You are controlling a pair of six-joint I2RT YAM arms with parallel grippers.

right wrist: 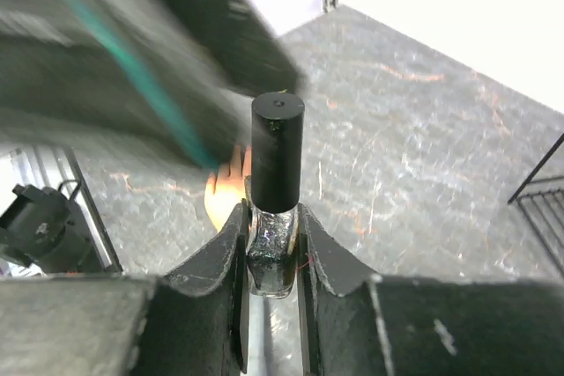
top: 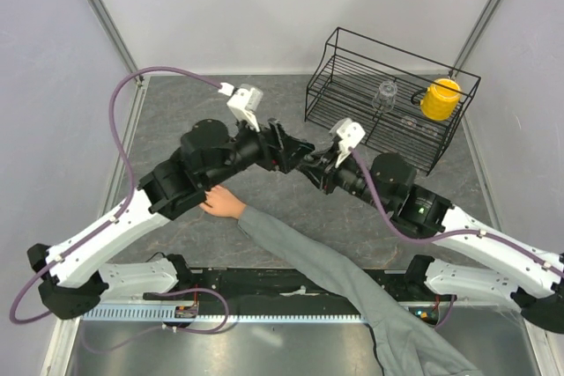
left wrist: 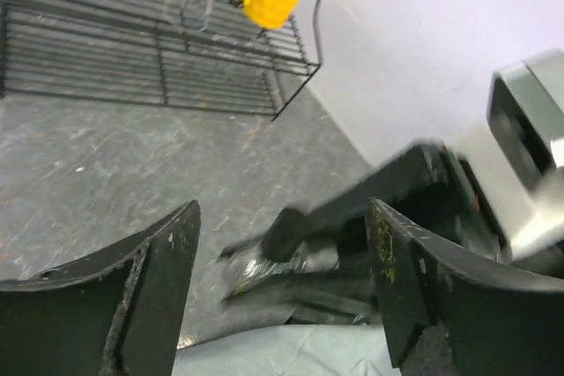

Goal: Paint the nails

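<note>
A bare hand (top: 220, 202) with a long grey sleeve (top: 326, 261) lies palm down on the table. My left arm covers its fingers, so the nails are hidden. My right gripper (right wrist: 273, 217) is shut on a small dark bottle (right wrist: 271, 257), and the bottle's black cap (right wrist: 277, 151) points up. In the left wrist view my left gripper (left wrist: 282, 217) stands wide open with nothing between its fingers. It faces the blurred cap (left wrist: 286, 233) just ahead. Both grippers meet above the table's middle (top: 300, 158).
A black wire rack (top: 405, 53) stands at the back right and holds a yellow mug (top: 440, 99) and a clear glass (top: 386, 94). White walls close the back and sides. Purple cables loop from both arms.
</note>
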